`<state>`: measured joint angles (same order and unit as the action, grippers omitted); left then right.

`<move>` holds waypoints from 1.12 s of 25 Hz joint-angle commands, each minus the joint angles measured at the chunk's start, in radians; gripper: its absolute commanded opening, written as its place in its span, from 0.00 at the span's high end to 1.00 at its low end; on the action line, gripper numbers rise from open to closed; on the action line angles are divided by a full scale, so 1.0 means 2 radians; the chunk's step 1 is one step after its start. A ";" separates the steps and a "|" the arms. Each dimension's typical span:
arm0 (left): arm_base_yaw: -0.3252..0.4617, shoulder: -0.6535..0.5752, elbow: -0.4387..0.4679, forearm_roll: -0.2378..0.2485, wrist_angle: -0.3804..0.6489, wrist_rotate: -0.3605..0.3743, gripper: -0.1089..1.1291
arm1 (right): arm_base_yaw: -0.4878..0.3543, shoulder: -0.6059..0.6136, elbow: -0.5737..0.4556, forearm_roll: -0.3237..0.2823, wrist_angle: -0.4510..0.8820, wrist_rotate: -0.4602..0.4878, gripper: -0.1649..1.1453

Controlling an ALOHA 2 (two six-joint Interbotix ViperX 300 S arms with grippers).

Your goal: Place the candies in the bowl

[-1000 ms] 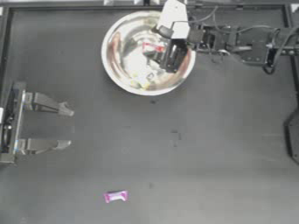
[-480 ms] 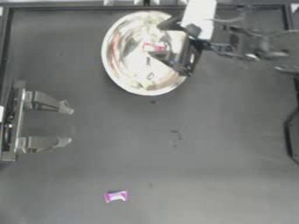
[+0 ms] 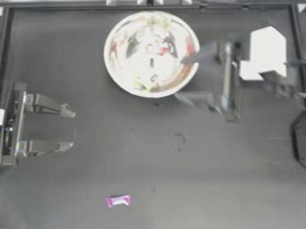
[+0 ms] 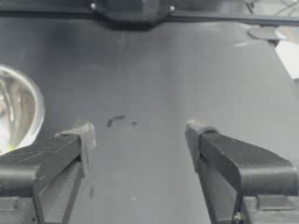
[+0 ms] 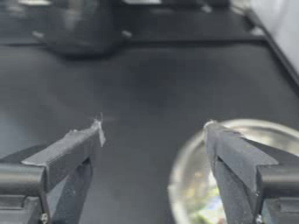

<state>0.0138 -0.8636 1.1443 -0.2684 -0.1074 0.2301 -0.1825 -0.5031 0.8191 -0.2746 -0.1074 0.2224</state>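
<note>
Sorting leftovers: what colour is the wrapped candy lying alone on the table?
Purple-pink rectangular candy packet; top view shows it best.
</note>
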 commanded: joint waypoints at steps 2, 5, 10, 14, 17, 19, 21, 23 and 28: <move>0.000 0.002 -0.019 0.001 0.002 0.002 0.15 | 0.031 -0.064 0.034 0.016 -0.001 0.001 0.13; 0.001 0.005 -0.028 0.001 0.016 0.002 0.15 | 0.054 -0.099 0.061 0.018 0.000 0.002 0.13; 0.000 0.007 -0.048 0.001 0.044 0.001 0.15 | 0.091 -0.157 0.104 0.030 0.001 0.002 0.13; 0.000 0.021 -0.063 0.000 0.060 0.000 0.14 | 0.097 -0.193 0.134 0.046 -0.001 0.002 0.13; -0.002 0.046 -0.090 0.000 0.101 -0.002 0.14 | 0.097 -0.203 0.145 0.047 0.000 0.002 0.13; -0.009 0.077 -0.121 0.000 0.134 -0.004 0.14 | 0.097 -0.207 0.149 0.049 0.001 0.002 0.13; -0.018 0.109 -0.146 0.000 0.159 -0.008 0.14 | 0.097 -0.210 0.153 0.051 0.001 0.002 0.13; -0.021 0.138 -0.170 0.002 0.180 -0.017 0.14 | 0.097 -0.212 0.156 0.055 0.001 0.003 0.13; -0.041 0.199 -0.224 0.033 0.232 -0.058 0.14 | 0.097 -0.222 0.163 0.061 0.001 0.003 0.13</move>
<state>-0.0552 -0.4847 0.7486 -0.2255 0.3344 0.1350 0.0107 -0.9480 1.1536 -0.1580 -0.1012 0.2301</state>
